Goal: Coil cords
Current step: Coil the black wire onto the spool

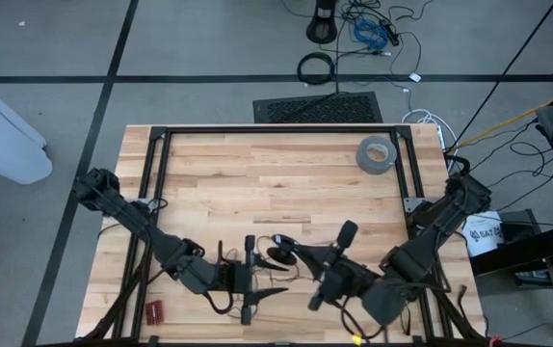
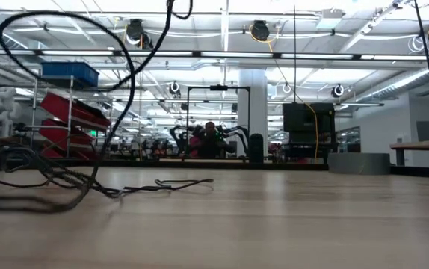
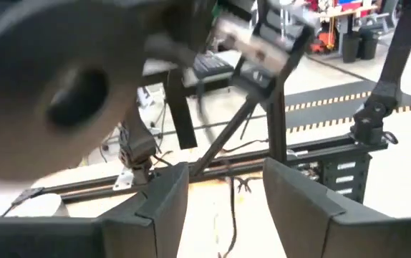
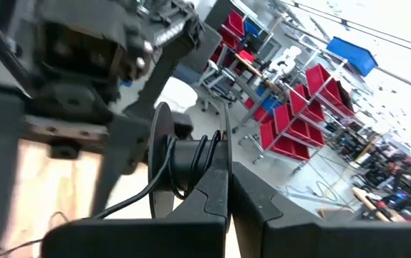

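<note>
The cord (image 2: 63, 69) is a thin black wire. It drops from above in a wide slack loop, and its lower part (image 2: 136, 187) lies tangled on the wooden table. My right gripper (image 1: 296, 256) is shut near the table's near middle, pointing level toward the left, with turns of cord (image 4: 204, 153) at its fingertips on a dark round piece (image 4: 164, 161). My left gripper (image 1: 268, 282) faces it from the left, open and with nothing between its fingers (image 3: 164, 204). Only a strand on the table (image 3: 231, 209) shows through the gap. My right gripper is shut on the rim of a black spool, with the cord's turns (image 4: 207, 156) wound on it. The fingers are level and come from the table's right. The fingers themselves pinch the spool's rim, not the wire. From there the cord hangs slack, its lower part on the table (image 2: 87, 190).
A grey tape roll (image 1: 376, 154) lies at the far right of the table. A small red thing (image 1: 153, 310) sits at the near left. Black frame rails (image 1: 276, 129) run along the far and side edges. Bare wood lies in the middle and far half.
</note>
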Robot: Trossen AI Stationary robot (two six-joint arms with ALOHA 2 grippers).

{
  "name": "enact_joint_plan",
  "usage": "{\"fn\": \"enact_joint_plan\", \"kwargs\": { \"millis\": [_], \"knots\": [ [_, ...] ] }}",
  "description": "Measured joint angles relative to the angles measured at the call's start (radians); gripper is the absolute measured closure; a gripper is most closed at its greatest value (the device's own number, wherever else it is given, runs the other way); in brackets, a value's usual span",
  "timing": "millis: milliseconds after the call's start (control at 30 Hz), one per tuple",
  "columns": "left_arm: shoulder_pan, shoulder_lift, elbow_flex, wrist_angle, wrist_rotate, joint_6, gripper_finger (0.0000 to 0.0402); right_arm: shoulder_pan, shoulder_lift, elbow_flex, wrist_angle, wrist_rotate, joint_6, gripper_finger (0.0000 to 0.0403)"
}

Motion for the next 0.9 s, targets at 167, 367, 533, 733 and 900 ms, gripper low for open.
{"fn": "enact_joint_plan", "kwargs": {
  "millis": [167, 367, 533, 733, 900],
  "knots": [
    [0.002, 0.000, 0.000, -0.040, 0.034, -0.001, 0.0212, 0.048, -0.019, 0.000, 0.000, 0.011, 0.003, 0.0403],
    [0.002, 0.000, 0.000, -0.045, 0.126, 0.000, 0.0212, 0.108, -0.042, 0.000, 0.000, 0.095, -0.009, 0.0403],
    [0.002, 0.000, 0.000, -0.046, 0.218, 0.000, 0.0212, 0.156, -0.056, 0.000, -0.001, 0.111, -0.015, 0.0403],
    [0.018, 0.001, 0.000, -0.068, 0.222, -0.001, 0.0212, 0.190, -0.059, 0.000, 0.004, 0.112, -0.016, 0.0403],
    [0.031, 0.038, 0.000, -0.062, 0.222, -0.027, 0.0212, 0.194, -0.059, 0.000, 0.009, 0.143, -0.028, 0.0403]
  ]
}}
